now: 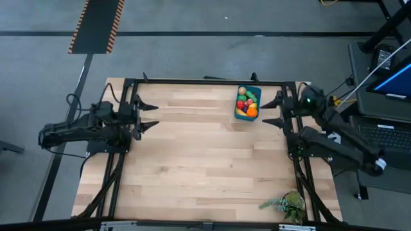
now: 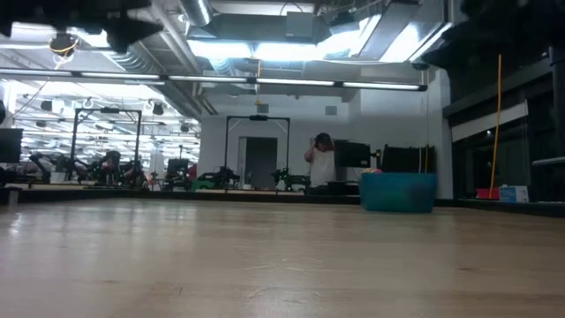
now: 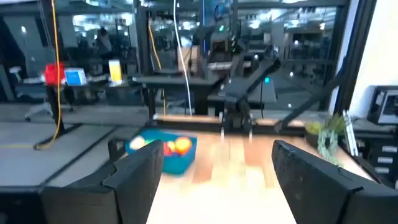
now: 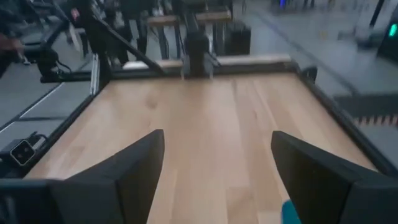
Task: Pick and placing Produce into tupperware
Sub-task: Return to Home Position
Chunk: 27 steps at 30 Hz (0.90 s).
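Wood table [image 1: 192,160], pale planks, black frame round the edge. Green leafy sprig [image 1: 286,205] lying at the near right corner, well apart from everything else. Past the table on the right, an open laptop [image 1: 388,86] on a dark stand. On the grey floor beyond the far left corner, a black mat [image 1: 96,25] with orange stripes. Far back in the room, seen from table height, a person [image 2: 322,161] standing behind the table.

Over the left side of the table, the left gripper [image 1: 154,115], pointing across toward the other arm. Fingers [image 3: 140,174] spread wide apart, holding nothing, touching nothing. Over the right side, near the far edge, the right gripper [image 1: 264,113], pointing back the other way. Also spread wide, with nothing between its fingers [image 4: 134,168]. Only plain wood and the blue tupperware between the two.

Blue tupperware [image 1: 258,90] standing on the table near the far edge, just beside the right gripper and well apart from the left gripper. Full of produce [image 1: 246,102]: green on the far side, red in the middle, orange and yellow at the near end.
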{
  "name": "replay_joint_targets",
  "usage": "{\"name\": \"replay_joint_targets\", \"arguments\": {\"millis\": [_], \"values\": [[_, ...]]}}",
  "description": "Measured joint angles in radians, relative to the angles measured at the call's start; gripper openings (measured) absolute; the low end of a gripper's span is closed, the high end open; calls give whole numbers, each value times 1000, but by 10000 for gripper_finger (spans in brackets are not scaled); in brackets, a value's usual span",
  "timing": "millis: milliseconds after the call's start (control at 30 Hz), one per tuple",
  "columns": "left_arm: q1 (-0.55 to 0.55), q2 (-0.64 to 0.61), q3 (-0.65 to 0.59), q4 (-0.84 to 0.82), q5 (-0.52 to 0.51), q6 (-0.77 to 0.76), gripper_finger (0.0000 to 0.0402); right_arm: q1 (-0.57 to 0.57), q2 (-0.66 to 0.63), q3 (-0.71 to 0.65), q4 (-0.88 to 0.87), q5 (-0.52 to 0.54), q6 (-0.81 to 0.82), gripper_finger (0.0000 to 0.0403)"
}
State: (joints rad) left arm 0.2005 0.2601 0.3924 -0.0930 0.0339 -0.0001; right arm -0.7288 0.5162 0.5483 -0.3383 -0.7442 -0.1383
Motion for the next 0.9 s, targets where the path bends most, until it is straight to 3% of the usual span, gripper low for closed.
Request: {"name": "replay_joint_targets", "arguments": {"millis": [167,400,633,800,900], "values": [[0,-120,-135,29,-58,-45,293,1,-179,-136,135,-25,74,297],[0,-242,-282,133,-56,-62,293,49,-338,-288,329,-91,232,297],[0,-258,-382,193,-58,-76,293,131,-415,-437,451,-59,292,297],[0,-258,-384,178,-83,-74,293,192,-430,-541,583,17,292,297],[0,-258,-384,177,-84,-71,293,210,-428,-537,589,34,294,297]]}}
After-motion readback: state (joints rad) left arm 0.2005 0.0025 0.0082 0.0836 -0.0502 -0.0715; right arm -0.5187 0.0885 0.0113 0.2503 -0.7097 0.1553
